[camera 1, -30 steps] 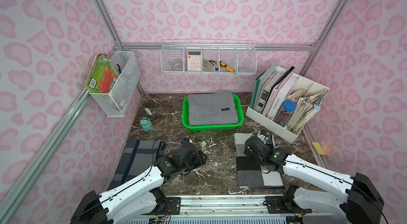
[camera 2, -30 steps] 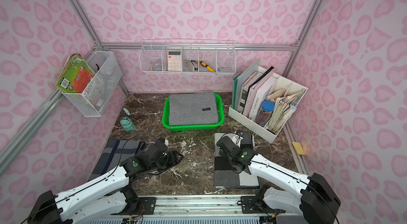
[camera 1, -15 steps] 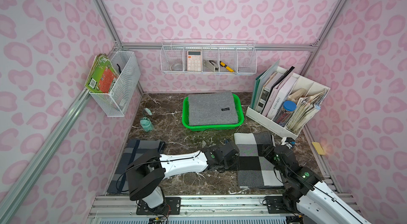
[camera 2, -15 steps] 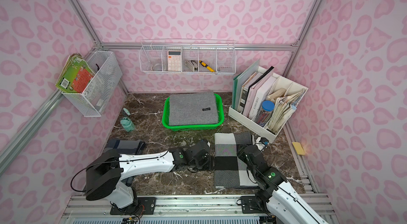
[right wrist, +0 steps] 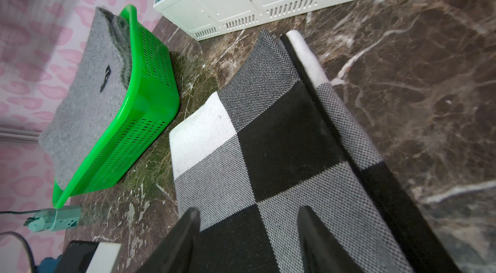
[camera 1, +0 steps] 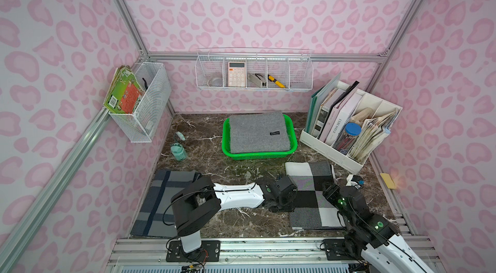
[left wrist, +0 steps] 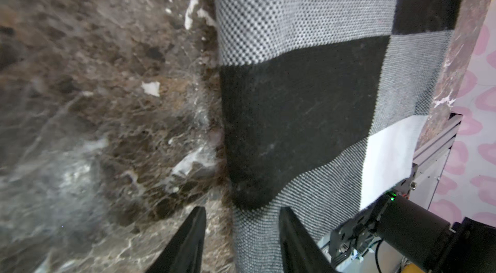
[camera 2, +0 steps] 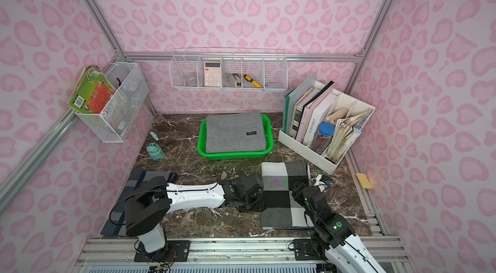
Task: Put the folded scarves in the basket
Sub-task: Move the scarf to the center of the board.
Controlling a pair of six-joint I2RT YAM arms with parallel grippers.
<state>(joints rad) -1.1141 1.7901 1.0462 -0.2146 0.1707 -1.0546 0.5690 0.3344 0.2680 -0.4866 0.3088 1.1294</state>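
Observation:
A folded checked scarf [camera 1: 311, 199] [camera 2: 281, 199] in black, white and grey lies flat on the marble table at the front right. The green basket [camera 1: 257, 155] [camera 2: 233, 154] [right wrist: 150, 92] stands behind it, filled by a folded grey scarf [camera 1: 257, 132] [right wrist: 88, 92]. My left gripper [camera 1: 290, 206] [left wrist: 243, 212] is low at the checked scarf's [left wrist: 295, 97] left edge. Its jaws are open, one finger over the marble and one over the cloth. My right gripper [camera 1: 326, 189] [right wrist: 249, 211] hovers open over the checked scarf's [right wrist: 268, 137] right side, holding nothing.
A dark plaid scarf [camera 1: 163, 199] lies at the front left under my left arm. A white file organiser [camera 1: 349, 151] stands at the back right. A teal bottle [camera 1: 178, 151] lies left of the basket. A small white and blue object [camera 1: 354, 179] sits beside the checked scarf.
My left arm has swung right across the table to the checked scarf's left edge, its jaws narrowing. My right arm has drawn back from over the scarf to its right side.

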